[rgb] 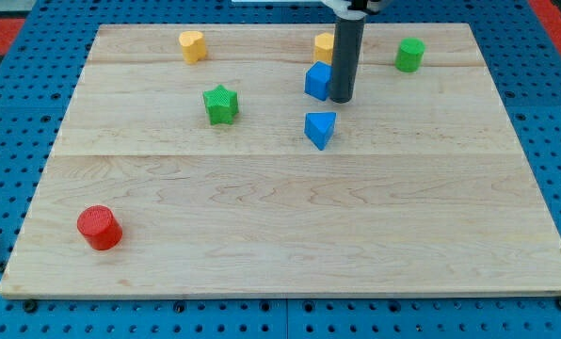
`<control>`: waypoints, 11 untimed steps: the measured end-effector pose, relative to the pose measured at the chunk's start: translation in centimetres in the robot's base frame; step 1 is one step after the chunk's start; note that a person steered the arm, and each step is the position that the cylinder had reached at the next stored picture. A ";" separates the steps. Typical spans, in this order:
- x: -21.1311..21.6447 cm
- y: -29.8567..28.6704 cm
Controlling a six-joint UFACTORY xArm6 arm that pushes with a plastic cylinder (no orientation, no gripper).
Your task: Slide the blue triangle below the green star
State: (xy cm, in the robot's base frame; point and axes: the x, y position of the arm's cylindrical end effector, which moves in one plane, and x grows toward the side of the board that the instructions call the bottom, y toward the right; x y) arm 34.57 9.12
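Observation:
The blue triangle [320,129] lies on the wooden board, right of centre in the upper half. The green star [220,104] sits to its left and slightly higher. My tip [341,99] is the lower end of the dark rod, just above and to the right of the blue triangle, with a small gap between them. The rod stands right beside a blue cube [317,81], touching or nearly touching its right side.
A yellow block [325,45] is partly hidden behind the rod near the view's top. A yellow heart [193,44] is at top left, a green cylinder [410,54] at top right, a red cylinder [99,227] at bottom left. Blue pegboard [8,113] surrounds the board.

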 end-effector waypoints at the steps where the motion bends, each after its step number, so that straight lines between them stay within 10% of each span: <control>1: 4.2 5.6; 3: 5.8 -7.7; 5: 4.8 -4.0; 11: 8.3 -16.9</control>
